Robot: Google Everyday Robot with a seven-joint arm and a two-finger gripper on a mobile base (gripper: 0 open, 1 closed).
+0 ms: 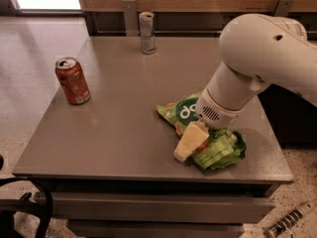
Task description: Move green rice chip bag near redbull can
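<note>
The green rice chip bag [218, 150] lies crumpled on the grey table [119, 128], at its front right. Its dark round logo with white letters [185, 112] faces up at the bag's far-left end. My gripper [190, 143] is down on the bag's near-left side, with the white arm [257, 58] arching over it from the right and hiding the bag's middle. The redbull can [146, 32], slim, silver and blue, stands upright at the table's far edge, well away from the bag.
An orange-red soda can [73, 81] stands upright near the table's left edge. A wooden wall with metal brackets [130, 15] runs behind the table. The table's front edge [148, 175] is just below the bag.
</note>
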